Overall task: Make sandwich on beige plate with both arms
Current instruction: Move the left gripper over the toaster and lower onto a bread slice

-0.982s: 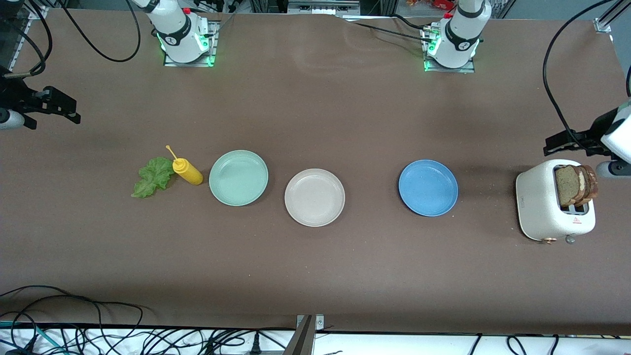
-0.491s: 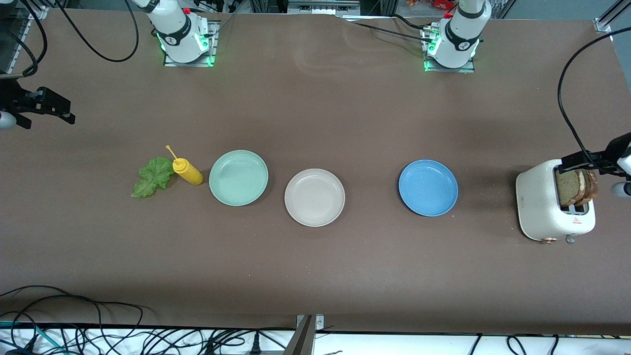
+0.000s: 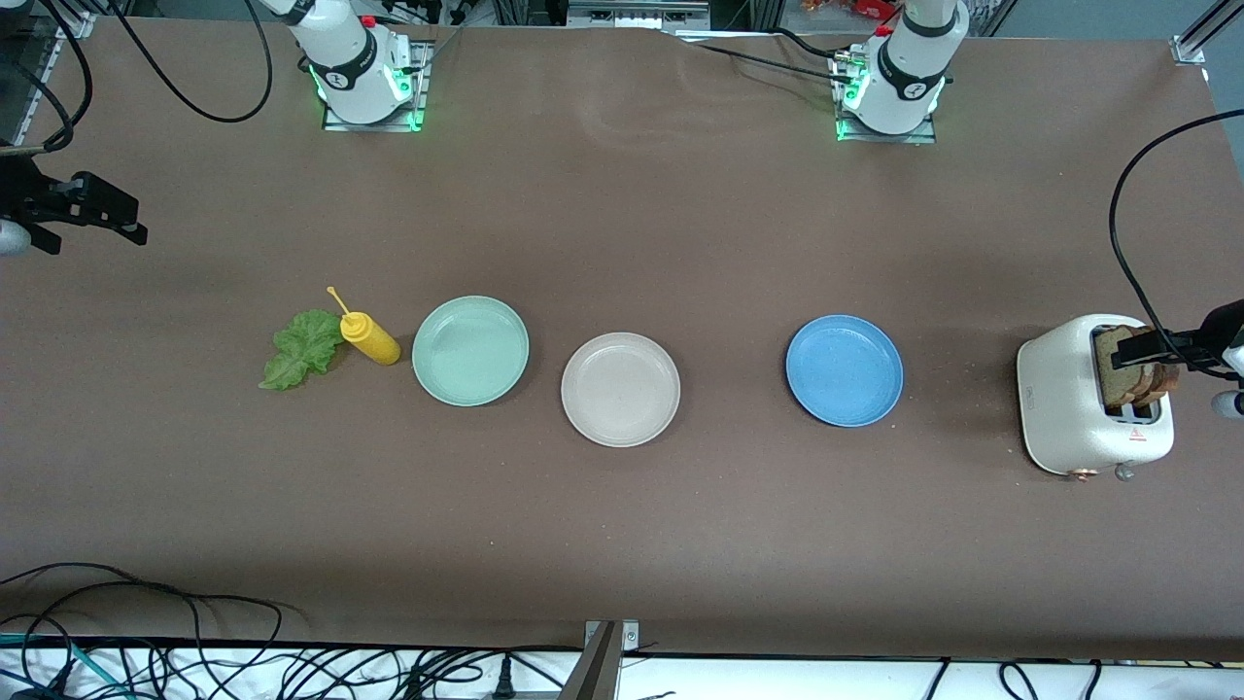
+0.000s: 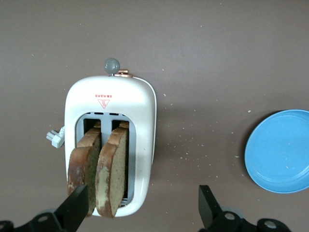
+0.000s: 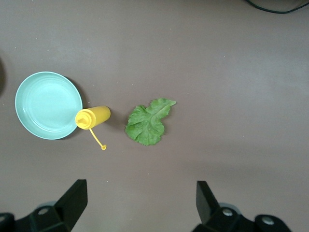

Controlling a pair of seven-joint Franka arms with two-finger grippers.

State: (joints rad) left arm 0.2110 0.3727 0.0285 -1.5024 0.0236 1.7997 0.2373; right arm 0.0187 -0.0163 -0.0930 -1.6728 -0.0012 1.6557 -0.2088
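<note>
We see both end effectors spread wide, neither holding anything, with the beige plate (image 3: 620, 389) bare at mid-table.

Our left end effector (image 4: 142, 205) hangs over the white toaster (image 4: 111, 140) at the left arm's end of the table, its fingers (image 4: 75, 208) apart above the two bread slices (image 4: 99, 171) standing in the slots. Our right end effector (image 5: 137, 203) hovers open over the right arm's end of the table, near the lettuce leaf (image 5: 147, 122) and yellow squeeze bottle (image 5: 93, 117), which is just beside the mint green plate (image 3: 470, 350). A blue plate (image 3: 844, 369) lies between the beige plate and the toaster.
</note>
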